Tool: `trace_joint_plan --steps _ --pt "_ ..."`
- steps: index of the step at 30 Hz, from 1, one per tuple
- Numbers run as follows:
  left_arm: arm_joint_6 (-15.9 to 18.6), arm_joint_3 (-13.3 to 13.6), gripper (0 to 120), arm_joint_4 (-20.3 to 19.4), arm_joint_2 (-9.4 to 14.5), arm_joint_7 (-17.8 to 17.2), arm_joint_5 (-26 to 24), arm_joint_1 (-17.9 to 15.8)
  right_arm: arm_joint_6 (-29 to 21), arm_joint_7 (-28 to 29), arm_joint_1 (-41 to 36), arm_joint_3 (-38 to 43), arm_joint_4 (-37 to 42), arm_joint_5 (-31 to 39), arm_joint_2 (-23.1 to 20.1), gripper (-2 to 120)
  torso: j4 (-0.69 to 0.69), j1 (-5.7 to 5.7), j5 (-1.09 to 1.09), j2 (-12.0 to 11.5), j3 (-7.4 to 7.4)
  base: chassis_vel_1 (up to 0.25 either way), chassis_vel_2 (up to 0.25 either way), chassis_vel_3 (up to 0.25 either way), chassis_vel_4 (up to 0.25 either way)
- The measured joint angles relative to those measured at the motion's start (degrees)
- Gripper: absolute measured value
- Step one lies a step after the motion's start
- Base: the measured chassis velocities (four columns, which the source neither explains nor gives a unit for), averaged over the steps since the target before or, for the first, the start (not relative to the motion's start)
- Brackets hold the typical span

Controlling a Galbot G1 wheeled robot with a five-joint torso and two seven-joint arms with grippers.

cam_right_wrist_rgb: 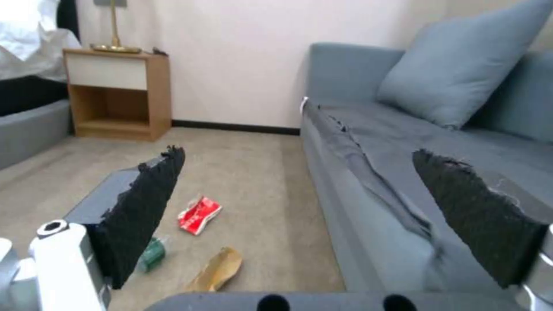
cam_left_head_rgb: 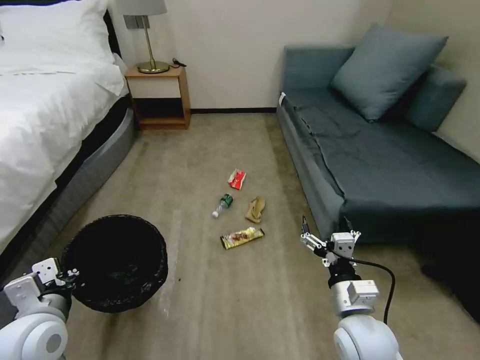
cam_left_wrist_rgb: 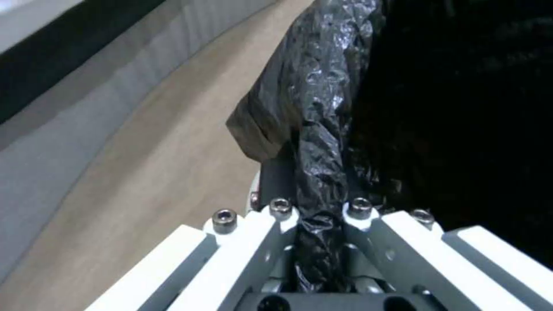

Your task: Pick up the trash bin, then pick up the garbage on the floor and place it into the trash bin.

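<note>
Black-lined trash bin (cam_left_head_rgb: 116, 262): stood at lower left of the head view, on beige carpet (cam_left_head_rgb: 200, 150) beside the bed (cam_left_head_rgb: 45, 115). Left gripper (cam_left_head_rgb: 67, 276) sat at the bin's near-left rim; in the left wrist view its fingers (cam_left_wrist_rgb: 242, 242) were clamped on a bunched fold of the black liner (cam_left_wrist_rgb: 314, 142) at that rim.

Garbage, four pieces, clustered at centre frame, apart from the bin:
- red-and-white packet (cam_left_head_rgb: 237, 178), uppermost of the group;
- small clear bottle (cam_left_head_rgb: 222, 205) with green label, lying on its side below the packet;
- tan paper bag (cam_left_head_rgb: 255, 209), just right of the bottle;
- gold-brown snack wrapper (cam_left_head_rgb: 242, 238), lowest in frame, lying flat.

Right gripper (cam_left_head_rgb: 325, 231): held at lower right of centre, beside the sofa's front corner, to the right of the wrapper, touching nothing. Its two black pads (cam_right_wrist_rgb: 144, 207) stood widely spread in the right wrist view, with the packet, bottle and bag seen on the floor beyond them.

Surroundings: blue-grey sofa (cam_left_head_rgb: 380, 165) with cushion (cam_left_head_rgb: 385, 70) at right; wooden nightstand (cam_left_head_rgb: 159, 97) with brass lamp (cam_left_head_rgb: 147, 40) at upper left.
</note>
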Motion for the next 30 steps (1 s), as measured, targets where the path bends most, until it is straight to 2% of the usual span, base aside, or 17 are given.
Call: trace_joint_plan --steps 3,5,9,11,15,19,24,28,30 --pt "0.0 0.0 2 0.2 0.0 0.0 0.0 -0.1 0.0 0.0 0.2 -0.2 -0.3 -0.1 0.0 100 0.01 0.01 0.04 0.0 0.01 -0.332 0.340 0.315 -0.341" --pt "-0.1 0.0 2 0.4 0.0 0.0 0.0 -0.2 0.0 0.0 0.3 -0.4 -0.3 -0.1 0.1 100 -0.01 0.00 -0.05 0.0 0.01 -0.337 0.346 0.353 -0.338" --pt "-0.2 0.0 2 0.7 0.0 0.0 0.1 -0.2 0.0 -0.1 0.4 -0.7 -0.6 -0.2 0.1 100 0.01 0.01 0.03 0.0 0.01 -0.357 0.367 0.370 -0.335" --pt "-0.4 0.0 2 0.8 0.0 0.1 0.2 -0.3 0.5 -0.1 0.6 -0.9 -0.7 -0.2 0.2 100 0.00 0.01 -0.03 0.0 0.01 -0.340 0.341 0.388 -0.338" --pt "-0.5 0.0 2 1.0 -0.1 0.1 0.3 -0.3 2.7 -0.6 0.8 -1.1 -1.6 -0.8 0.2 100 0.01 0.01 0.02 0.0 0.02 -0.296 0.304 0.288 -0.285" --pt "-0.6 0.0 2 1.1 -0.2 0.2 0.3 -0.3 3.6 -0.9 0.9 -1.2 -1.8 -1.1 0.0 100 -0.01 0.02 -0.01 0.0 0.03 -0.165 0.172 0.140 -0.132" --pt "-0.6 0.0 2 1.4 -0.4 0.2 0.4 -0.3 3.8 -1.2 1.4 -2.2 -2.2 -0.7 -0.8 100 0.01 0.01 0.00 0.0 0.00 -0.008 0.014 0.001 -0.006" --pt "-0.8 0.0 2 1.7 -0.6 0.5 0.7 -0.2 2.5 -4.3 3.2 -3.8 -3.4 0.3 -4.0 100 0.00 0.00 0.01 0.0 -0.01 0.039 -0.048 -0.047 0.060" --pt "-1.0 -0.1 2 2.1 -0.6 0.8 1.1 -0.2 2.4 -8.8 5.6 -5.9 -6.0 0.5 -8.3 100 -0.01 0.00 0.01 0.0 0.00 0.000 0.000 0.000 0.000"
